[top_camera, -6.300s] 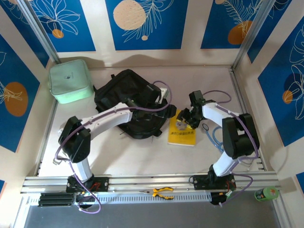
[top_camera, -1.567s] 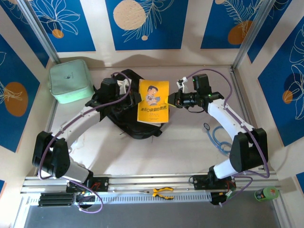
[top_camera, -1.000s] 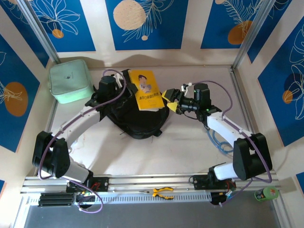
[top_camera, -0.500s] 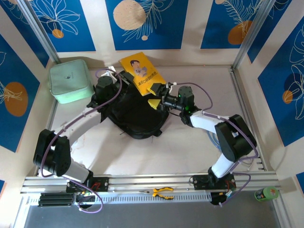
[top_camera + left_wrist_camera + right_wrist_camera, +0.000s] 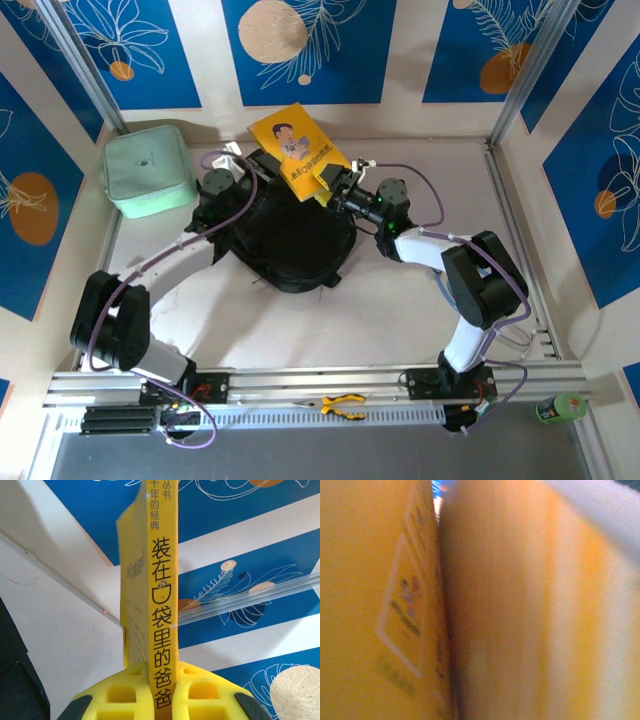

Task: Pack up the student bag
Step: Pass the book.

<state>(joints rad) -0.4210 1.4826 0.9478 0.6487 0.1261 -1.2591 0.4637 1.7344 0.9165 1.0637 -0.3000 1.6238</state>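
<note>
Left gripper (image 5: pixel 161 680) clamped on yellow book (image 5: pixel 160 580) spine, tilted up, likely to slot into student bag (image 5: pixel 290 245) just beneath it. Right gripper (image 5: pixel 328 188) close beside book; grip unclear.

place: robot lab cell | cues: aluminium rail (image 5: pixel 320 385), printed wall panels (image 5: pixel 310 50), pliers (image 5: pixel 343 404)

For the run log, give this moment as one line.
book tilted over bag | left end effector shut on book | right end effector at book's edge

Bright even light, soft shadows, top view sharp, right wrist view blurred
</note>
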